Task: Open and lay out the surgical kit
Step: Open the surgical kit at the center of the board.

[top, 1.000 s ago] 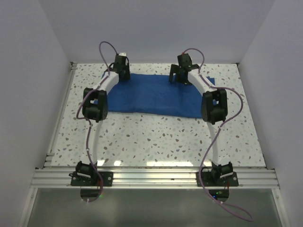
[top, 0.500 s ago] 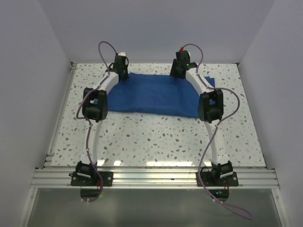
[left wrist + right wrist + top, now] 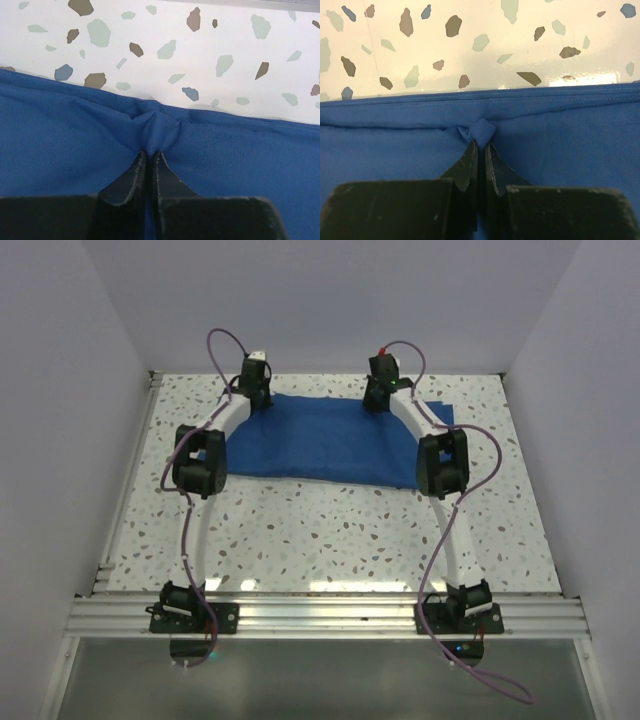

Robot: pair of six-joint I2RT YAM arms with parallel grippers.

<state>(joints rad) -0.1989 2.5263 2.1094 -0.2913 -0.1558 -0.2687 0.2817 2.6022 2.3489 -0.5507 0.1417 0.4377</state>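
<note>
The surgical kit shows only as a royal-blue cloth wrap (image 3: 325,440) lying flat at the far middle of the speckled table. My left gripper (image 3: 254,392) sits at the cloth's far left edge, shut on a pinched fold of the cloth (image 3: 150,125), with its fingertips (image 3: 148,154) pressed together. At the far right edge my right gripper (image 3: 377,392) is shut too, with a small puckered tuft of cloth (image 3: 482,131) squeezed up between its tips (image 3: 481,145). No tray or instruments are visible; whatever lies under the cloth is hidden.
The speckled table (image 3: 330,540) runs from the cloth to the metal rail (image 3: 320,615) at the near edge, where both arm bases are bolted. White walls enclose the table on the left, right and back. Purple cables loop off each arm.
The right gripper came down onto the far right edge of the cloth and shut on it. The left gripper closed on the far left edge and has stayed there.
</note>
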